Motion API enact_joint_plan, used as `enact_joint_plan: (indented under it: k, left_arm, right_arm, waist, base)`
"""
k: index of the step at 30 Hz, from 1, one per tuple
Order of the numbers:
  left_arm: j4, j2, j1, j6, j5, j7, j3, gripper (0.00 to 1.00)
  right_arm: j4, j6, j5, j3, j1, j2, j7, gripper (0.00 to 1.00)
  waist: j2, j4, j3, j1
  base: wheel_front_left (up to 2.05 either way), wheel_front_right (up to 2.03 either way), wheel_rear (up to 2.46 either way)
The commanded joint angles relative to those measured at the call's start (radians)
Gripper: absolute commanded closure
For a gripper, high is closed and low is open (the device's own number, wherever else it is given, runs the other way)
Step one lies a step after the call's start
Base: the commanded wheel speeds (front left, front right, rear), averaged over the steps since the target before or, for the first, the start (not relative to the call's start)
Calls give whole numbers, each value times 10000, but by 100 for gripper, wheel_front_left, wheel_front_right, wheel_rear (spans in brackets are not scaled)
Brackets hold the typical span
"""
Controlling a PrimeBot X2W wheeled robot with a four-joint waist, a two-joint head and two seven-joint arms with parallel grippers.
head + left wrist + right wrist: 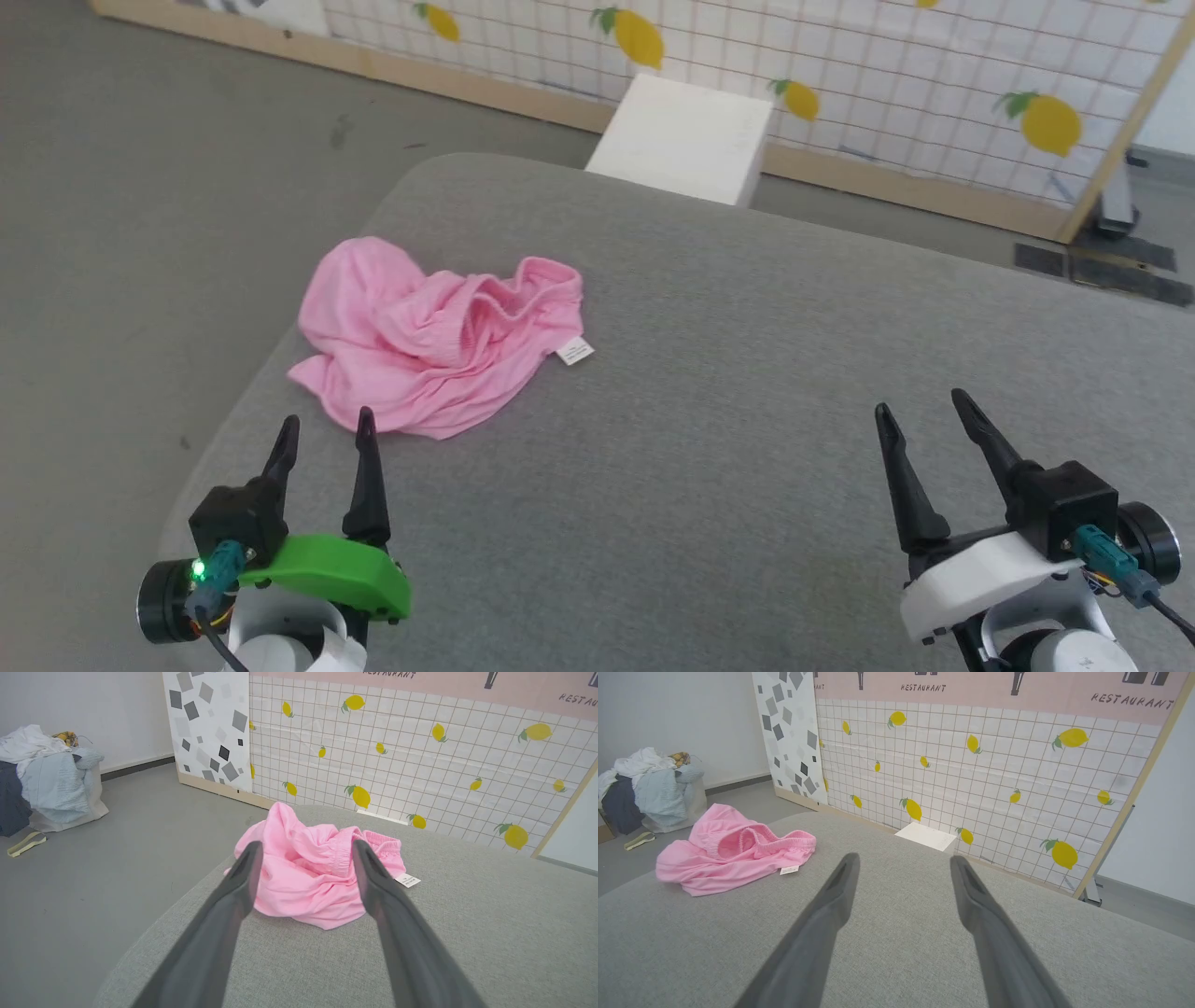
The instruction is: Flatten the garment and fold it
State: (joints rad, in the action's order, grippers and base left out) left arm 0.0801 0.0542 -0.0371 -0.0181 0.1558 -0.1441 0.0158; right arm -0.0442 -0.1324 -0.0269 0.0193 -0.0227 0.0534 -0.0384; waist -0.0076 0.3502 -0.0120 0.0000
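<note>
The left gripper (pixel 328 417) hangs with its two dark fingers spread apart and nothing between them, well above the near left part of the grey padded surface (pixel 709 392). Directly ahead of its fingertips lies the garment (pixel 429 341), a crumpled pink heap with its gathered waistband bunched on top and its near hem just beyond the fingers. In the left wrist view the two fingers frame the heap on either side. A small white label (pixel 575 353) sticks out on the side of the heap towards the robot's right.

The right gripper (pixel 919 401) is likewise spread wide and empty, well apart from the garment, over bare grey fabric. Beyond the surface's far edge stand a white box (pixel 681 140) and a lemon-printed grid panel (pixel 887 93).
</note>
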Motion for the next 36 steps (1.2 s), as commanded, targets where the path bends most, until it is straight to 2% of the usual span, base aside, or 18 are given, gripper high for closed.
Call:
enact_joint_plan:
  k: [1, 12, 17, 23, 28, 31, 36]
  left_arm:
    - [39, -23, -27, -59, 78, -106, 29, 0]
    - [122, -27, -289, -20, 358, -375, 164, 0]
    - [98, -29, -707, 12, 526, -474, 184, 0]
    - [144, -31, -1927, -145, 631, -597, 242, 0]
    - [346, -3, -3651, -408, 654, -702, 326, 0]
    - [1134, 286, -4766, -641, 715, -715, 182, 0]
    - [3309, 1250, -6779, -930, 1046, 352, -471, 0]
  right_arm:
    - [-74, 10, 67, 23, -40, -17, -4, 0]
    - [-263, 12, 57, 248, 39, -21, -14, 0]
    - [-351, 12, 72, 342, 169, -22, 30, 0]
    - [-510, 13, 233, 441, 447, -24, 178, 0]
    - [-687, 14, 451, 509, 708, -25, 332, 0]
    - [-837, 14, 568, 563, 909, 0, 427, 0]
    - [-1010, 15, 637, 631, 1308, 143, 590, 0]
  waist:
    - [44, 328, -52, 0]
    - [52, 867, -353, 0]
    - [55, 894, -619, 0]
    - [59, 875, -1203, 0]
    - [62, 852, -1811, 0]
    - [64, 780, -2245, 0]
    - [67, 517, -3035, 0]
  base:
    - [0, 0, 0]
    - [0, 0, 0]
    - [0, 0, 0]
    - [0, 0, 0]
    - [0, 0, 0]
    - [0, 0, 0]
    - [0, 0, 0]
